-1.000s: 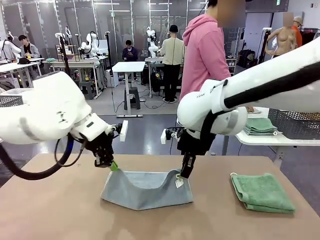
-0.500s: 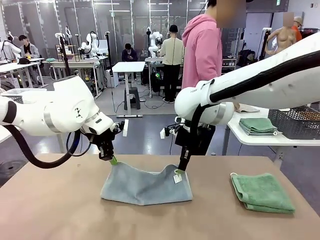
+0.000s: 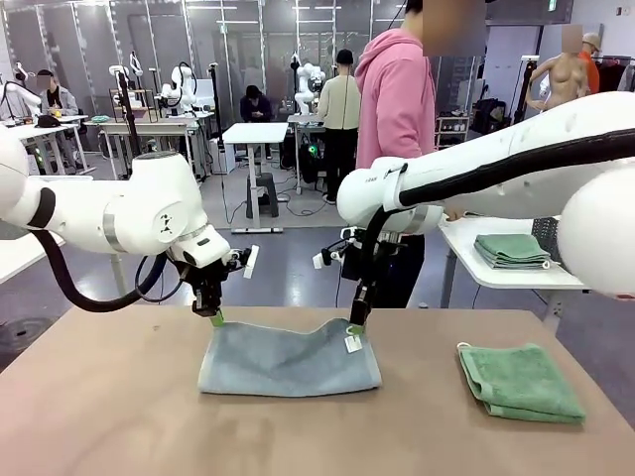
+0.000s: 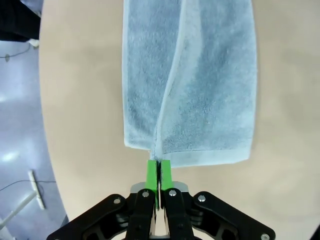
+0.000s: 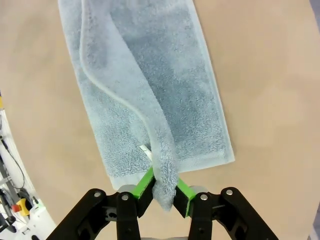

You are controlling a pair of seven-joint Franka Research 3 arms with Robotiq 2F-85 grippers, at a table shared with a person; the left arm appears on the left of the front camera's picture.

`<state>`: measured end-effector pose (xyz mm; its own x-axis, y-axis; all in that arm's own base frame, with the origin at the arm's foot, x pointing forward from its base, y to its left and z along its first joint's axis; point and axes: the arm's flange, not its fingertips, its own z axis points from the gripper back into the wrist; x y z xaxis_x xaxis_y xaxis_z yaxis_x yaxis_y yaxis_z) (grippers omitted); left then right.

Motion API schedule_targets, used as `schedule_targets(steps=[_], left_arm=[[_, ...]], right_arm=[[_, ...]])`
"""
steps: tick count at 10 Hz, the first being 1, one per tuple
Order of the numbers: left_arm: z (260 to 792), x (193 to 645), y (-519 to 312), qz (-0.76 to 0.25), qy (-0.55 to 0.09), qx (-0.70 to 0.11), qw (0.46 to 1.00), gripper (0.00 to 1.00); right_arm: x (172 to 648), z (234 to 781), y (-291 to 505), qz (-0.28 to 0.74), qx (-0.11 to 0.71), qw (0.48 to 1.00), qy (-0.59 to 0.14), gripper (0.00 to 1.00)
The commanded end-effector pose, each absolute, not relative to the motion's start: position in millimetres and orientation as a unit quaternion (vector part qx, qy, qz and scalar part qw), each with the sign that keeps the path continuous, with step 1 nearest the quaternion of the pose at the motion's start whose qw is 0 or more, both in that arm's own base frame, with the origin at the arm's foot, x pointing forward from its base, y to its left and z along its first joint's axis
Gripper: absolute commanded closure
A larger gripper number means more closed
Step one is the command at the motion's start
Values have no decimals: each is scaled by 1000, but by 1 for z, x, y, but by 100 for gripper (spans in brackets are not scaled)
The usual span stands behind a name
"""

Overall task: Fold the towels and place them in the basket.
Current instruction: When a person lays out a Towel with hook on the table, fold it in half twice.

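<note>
A pale grey-blue towel (image 3: 288, 359) lies mid-table, its far edge lifted at both corners. My left gripper (image 3: 216, 317) is shut on the towel's far left corner, and my right gripper (image 3: 355, 325) is shut on its far right corner beside a small white tag (image 3: 351, 343). In the left wrist view the green pads (image 4: 152, 172) pinch the thin towel edge (image 4: 190, 95). In the right wrist view the pads (image 5: 144, 183) squeeze a thick bunch of towel (image 5: 150, 100). A mint green towel (image 3: 519, 381) lies folded at the table's right. The basket is mostly hidden behind my right arm.
A person in a pink hoodie (image 3: 397, 109) stands behind the table's far edge. A side table (image 3: 496, 270) at the right holds a stack of folded green towels (image 3: 511, 250). Bare tabletop (image 3: 99, 416) surrounds both towels.
Both grippers have carried the towel's lifted edge away from me toward the far side and lower, so the towel now lies flatter on the table.
</note>
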<state>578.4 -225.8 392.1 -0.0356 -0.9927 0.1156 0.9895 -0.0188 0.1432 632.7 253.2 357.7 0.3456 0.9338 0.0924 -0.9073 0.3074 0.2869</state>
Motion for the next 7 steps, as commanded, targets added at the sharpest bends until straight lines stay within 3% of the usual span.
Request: schedule_targets(steps=[1, 7], left_arm=[[385, 596, -226, -705, -71, 21, 705, 96], [368, 600, -230, -703, -67, 43, 706, 96]], right_arm=[[650, 354, 256, 558, 146, 815, 57, 89], [657, 333, 246, 537, 142, 828, 74, 89]])
